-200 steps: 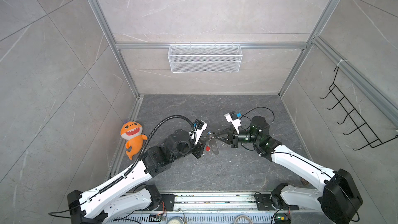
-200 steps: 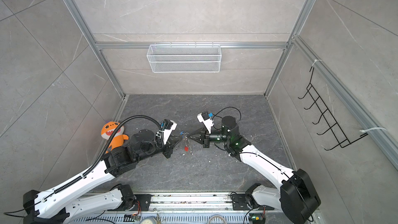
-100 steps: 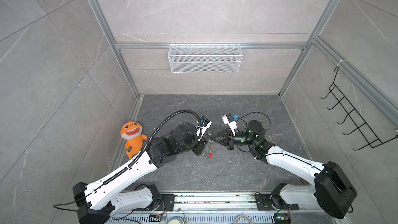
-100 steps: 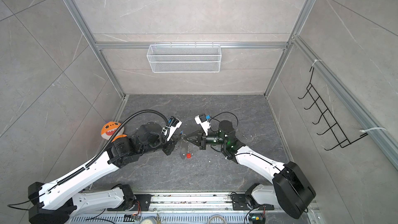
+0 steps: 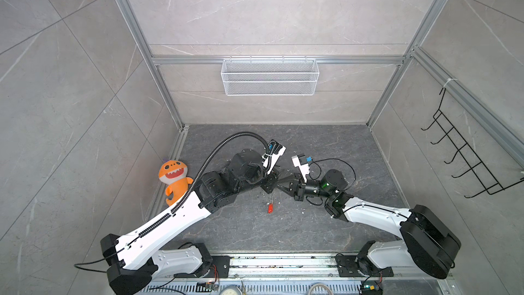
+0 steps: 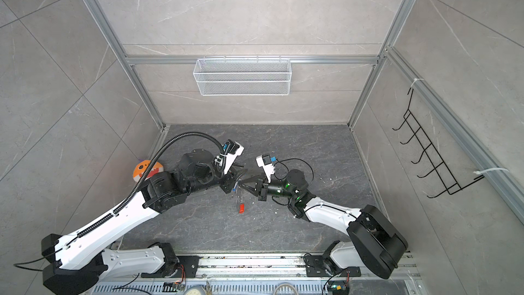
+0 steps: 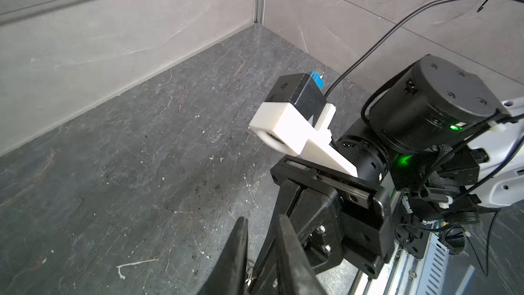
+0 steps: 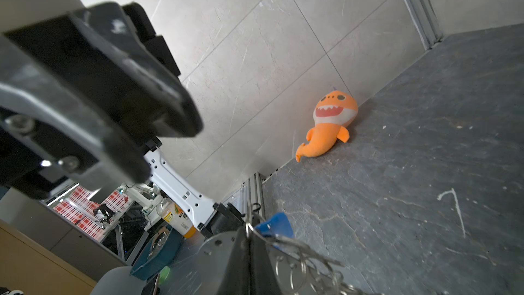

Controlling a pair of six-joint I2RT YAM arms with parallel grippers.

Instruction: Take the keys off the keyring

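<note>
In both top views my two grippers meet tip to tip above the middle of the dark floor. My right gripper [image 5: 280, 185] [image 8: 249, 234] is shut on the keyring [image 8: 292, 265], a cluster of thin silver rings at its tips. A key with a blue tag [image 8: 275, 227] [image 6: 234, 187] sits right beside those rings. My left gripper [image 5: 272, 187] [image 7: 261, 222] is slightly open, with the right gripper's tip and a bit of ring showing in the gap. The key with the red tag [image 5: 270, 208] [image 6: 241, 208] dangles on a thin link below both grippers.
An orange plush toy [image 5: 174, 178] [image 8: 330, 123] leans on the left wall. A white wire basket [image 5: 269, 76] hangs on the back wall and a black hook rack [image 5: 465, 160] on the right wall. Both arms' cables loop near the grippers.
My left gripper has opened a little. The red-tagged key has dropped lower below the grippers. My left gripper has shifted slightly toward the back.
</note>
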